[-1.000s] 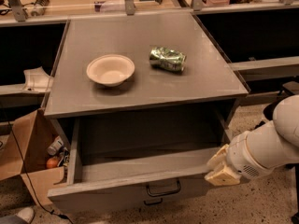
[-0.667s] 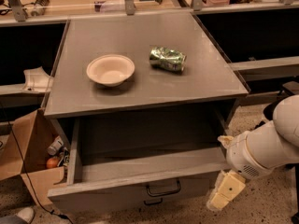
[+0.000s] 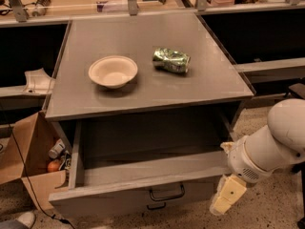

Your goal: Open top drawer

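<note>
The top drawer (image 3: pixel 114 199) is pulled far out of the grey cabinet. Its deep grey tray (image 3: pixel 147 168) shows nothing inside. A dark loop handle (image 3: pixel 167 193) sits at the middle of its front panel. My gripper (image 3: pixel 228 195) hangs at the lower right, just off the right end of the drawer front and apart from the handle. It holds nothing that I can see. The white arm (image 3: pixel 271 147) reaches in from the right edge.
A cream bowl (image 3: pixel 113 71) and a crushed green can (image 3: pixel 171 60) lie on the cabinet top (image 3: pixel 143 27). A second handle (image 3: pixel 156 206) peeks out below the drawer. An open cardboard box (image 3: pixel 28 161) with items stands at the left. Dark shelves flank the cabinet.
My gripper has tilted downwards by the right front corner of the drawer. The drawer, bowl and can have not moved.
</note>
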